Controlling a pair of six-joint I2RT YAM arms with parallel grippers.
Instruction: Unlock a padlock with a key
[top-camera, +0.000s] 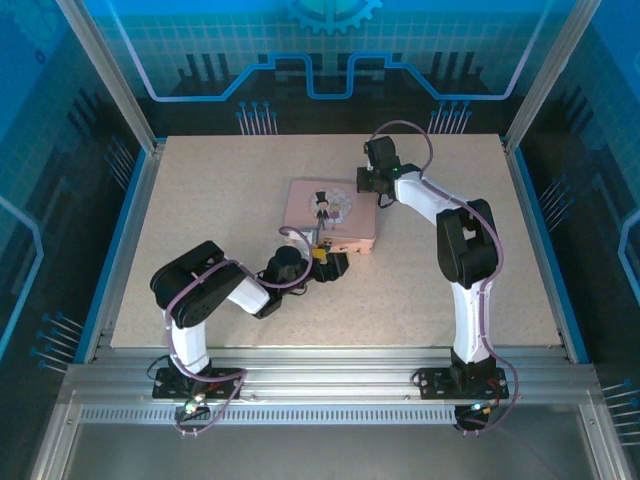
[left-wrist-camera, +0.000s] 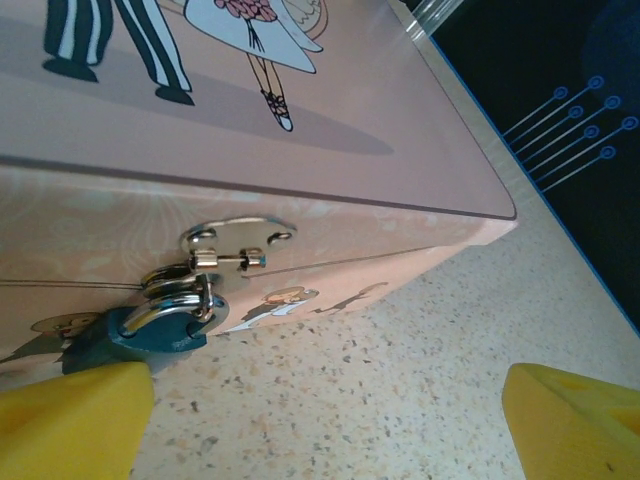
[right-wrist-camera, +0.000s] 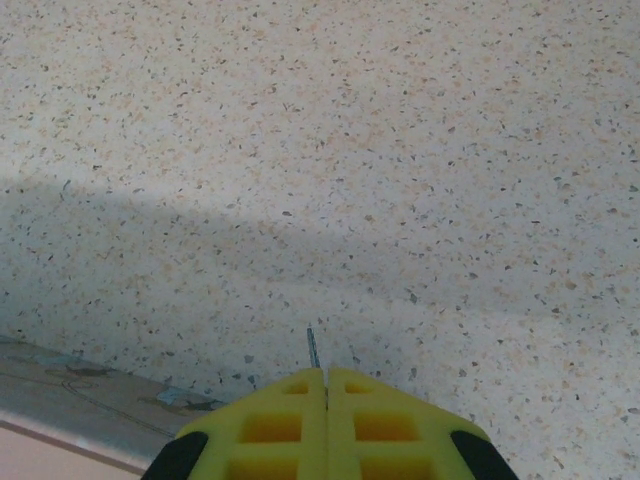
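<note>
On a speckled beige counter (top-camera: 200, 200) sits a pink box (top-camera: 330, 212) with a cartoon couple on its lid. On the box's near side wall, a tiny blue padlock (left-wrist-camera: 130, 338) hangs from a silver clasp (left-wrist-camera: 235, 240), its thin metal shackle (left-wrist-camera: 175, 300) threaded through the clasp's loop. The lock body sits low, down by the counter. The left fingers (left-wrist-camera: 70, 420), padded in yellow, are spread wide and hold nothing. One pad is close in front of the padlock's body and the other is well off to the side. Just off the box's far right side, the right fingers (right-wrist-camera: 370, 430) are pressed together, pinching the key (right-wrist-camera: 312, 348). It is a thin dark grey sliver poking out from between their tips over bare counter, near the box's edge.
</note>
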